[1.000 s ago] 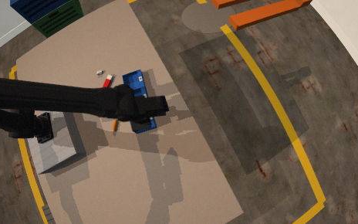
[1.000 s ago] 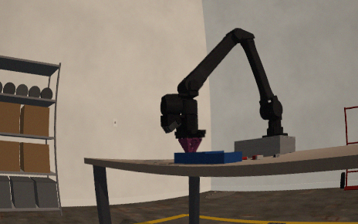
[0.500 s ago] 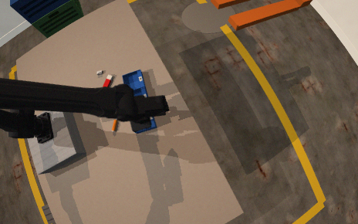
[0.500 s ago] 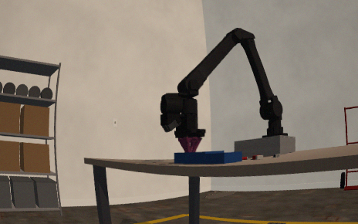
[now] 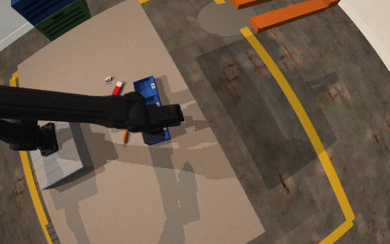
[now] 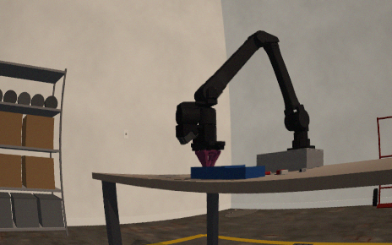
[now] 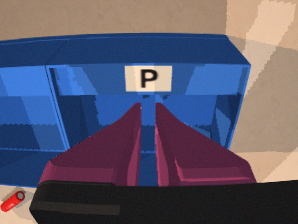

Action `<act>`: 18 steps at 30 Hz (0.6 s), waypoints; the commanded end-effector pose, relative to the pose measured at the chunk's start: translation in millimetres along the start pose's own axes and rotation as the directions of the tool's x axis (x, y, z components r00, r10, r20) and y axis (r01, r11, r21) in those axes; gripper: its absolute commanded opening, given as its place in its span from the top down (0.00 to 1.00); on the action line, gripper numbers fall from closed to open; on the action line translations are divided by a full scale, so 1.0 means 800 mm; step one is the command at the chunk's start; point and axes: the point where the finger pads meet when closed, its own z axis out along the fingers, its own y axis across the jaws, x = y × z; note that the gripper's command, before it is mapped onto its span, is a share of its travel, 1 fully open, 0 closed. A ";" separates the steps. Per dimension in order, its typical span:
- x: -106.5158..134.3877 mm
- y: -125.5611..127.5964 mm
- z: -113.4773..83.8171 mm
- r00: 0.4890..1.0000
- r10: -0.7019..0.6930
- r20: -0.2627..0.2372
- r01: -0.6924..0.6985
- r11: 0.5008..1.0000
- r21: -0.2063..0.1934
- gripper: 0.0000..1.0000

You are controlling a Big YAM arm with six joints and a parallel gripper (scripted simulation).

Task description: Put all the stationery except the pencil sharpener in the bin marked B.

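My gripper (image 6: 207, 165) (image 7: 148, 112) is shut with nothing between its magenta fingertips, a narrow gap showing. Its tips reach down into the compartment labelled P of the blue bins (image 5: 144, 79) (image 6: 215, 173) (image 7: 140, 48). The neighbouring compartment shows partly at the left of the wrist view; no B label is readable. A red and white block (image 5: 117, 88) (image 6: 281, 172) lies beside the bins. A small red cylinder (image 7: 12, 201) lies at the wrist view's lower left. An orange piece (image 5: 124, 136) lies on the robot side of the bins. The arm hides what lies beneath it.
A small whitish-grey object (image 5: 108, 79) (image 6: 303, 170) lies beyond the red and white block. The grey pedestal (image 5: 63, 157) (image 6: 280, 160) carries the arm's base. The bins stand between the pedestal and the table's far edge.
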 end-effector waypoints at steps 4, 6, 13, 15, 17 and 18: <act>-0.019 -0.006 -0.016 0.999 -0.001 0.041 0.000 1.000 0.007 0.92; -0.019 -0.006 -0.016 0.999 -0.001 0.041 0.000 1.000 0.007 0.92; -0.012 -0.012 -0.024 0.999 0.000 0.044 0.000 1.000 0.007 0.92; -0.016 -0.012 -0.030 0.999 0.000 0.047 0.000 1.000 0.008 0.92; -0.023 -0.011 -0.038 0.998 -0.004 0.057 0.004 1.000 0.010 0.92; -0.026 -0.011 -0.041 0.998 -0.005 0.062 0.005 1.000 0.011 0.92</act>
